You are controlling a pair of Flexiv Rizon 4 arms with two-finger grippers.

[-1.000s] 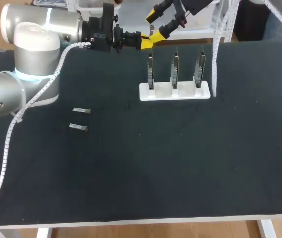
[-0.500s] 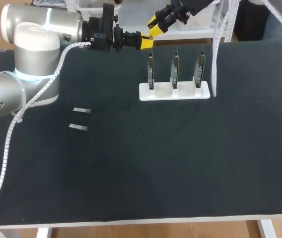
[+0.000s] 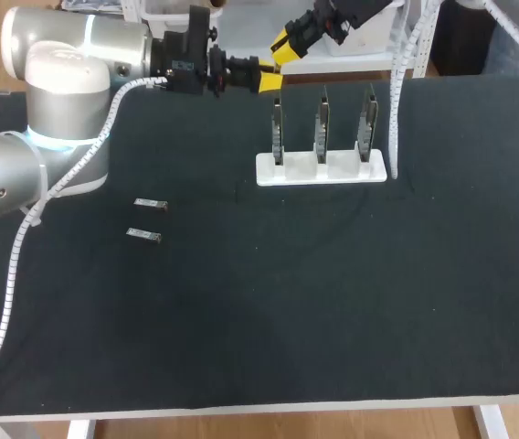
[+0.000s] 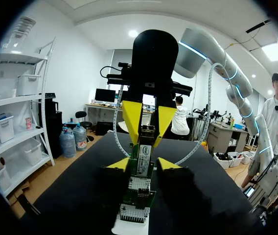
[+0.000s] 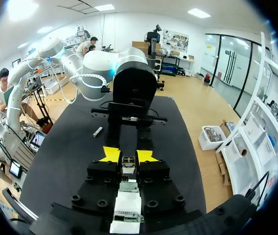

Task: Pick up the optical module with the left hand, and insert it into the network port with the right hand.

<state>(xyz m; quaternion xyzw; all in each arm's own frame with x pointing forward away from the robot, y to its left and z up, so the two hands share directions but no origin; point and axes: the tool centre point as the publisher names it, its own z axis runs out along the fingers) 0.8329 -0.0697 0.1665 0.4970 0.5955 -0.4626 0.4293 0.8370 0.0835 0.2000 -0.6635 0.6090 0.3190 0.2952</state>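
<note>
Left gripper [image 4: 144, 165], seen from its own wrist, has its two yellow tips set narrow with the optical module [image 4: 144, 156] between them. Dark pads lie against both flanks, so it grips the near end. Coming at it head-on is the right gripper [image 4: 148, 132]. Its long yellow fingers [image 4: 131, 115] slope inward and pinch the module's far end from two sides. The module runs straight from one gripper to the other, a printed label showing.

From the right wrist you get the same meeting from the other side. The right gripper [image 5: 128, 155] has its tips close on either side of the small metal module [image 5: 128, 165], clamped on it. The left arm [image 5: 129, 68], with its black gripper body and pale wrist, fills the space just ahead. Beside that arm, on the black table [image 5: 65, 161], one of the spare modules [image 5: 97, 131] lies flat.

From the head camera, the left gripper [image 3: 270, 80] and right gripper [image 3: 283, 46] meet tip to tip, up off the table at its far edge. They are just beyond the leftmost of three upright network cards [image 3: 278, 133] [image 3: 322, 128] [image 3: 367, 123] in a white stand [image 3: 322, 169]. The held module is too small to pick out there. Two spare modules [image 3: 151, 204] [image 3: 143, 236] lie well apart from the stand, near the left arm, one just beside the other.
</note>
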